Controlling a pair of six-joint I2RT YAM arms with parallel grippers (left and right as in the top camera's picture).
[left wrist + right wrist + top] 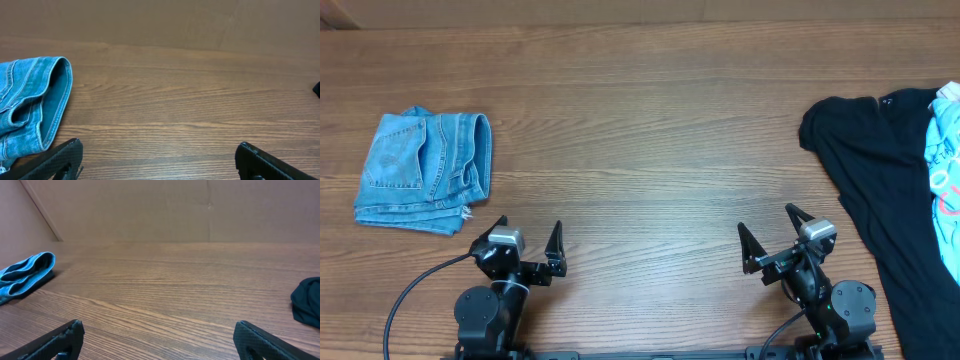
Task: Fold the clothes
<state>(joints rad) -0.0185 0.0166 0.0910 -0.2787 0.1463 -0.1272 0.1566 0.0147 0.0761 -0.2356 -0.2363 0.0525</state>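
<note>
- Table first: we've got a wide brown wood-grain table (650,130), bare across the middle, with the clothes pushed out to its two ends.
- Biggest bit of laundry is the large plain black fabric garment (880,170), sprawled unfolded at the right end and running off the edge of the overhead view. We reckon it's light and floppy with zero stiffness, so it'll sag and drag when lifted. Best bet is pinching a hem or corner, probably the rounded lobe nearest the table's centre, rather than mid-cloth where layers bunch up.
- Next is the faded blue denim piece (420,170) at the far left, which looks folded into a neat-ish square. Denim is thicker and holds a crease, so we'd leave that one alone.
- Then the pale-blue printed garment (945,160). Only a sliver shows at the right edge, lying on top of the black one. It looks thin and soft too.
- Right gripper (765,217): fingers spread wide with nothing in them, sitting near the front edge. The black garment is off to its right and further back, near but not touching.
- Left gripper (530,222): same deal, wide apart and empty. It's just in front of the denim's near corner and well apart from the black garment.
</note>
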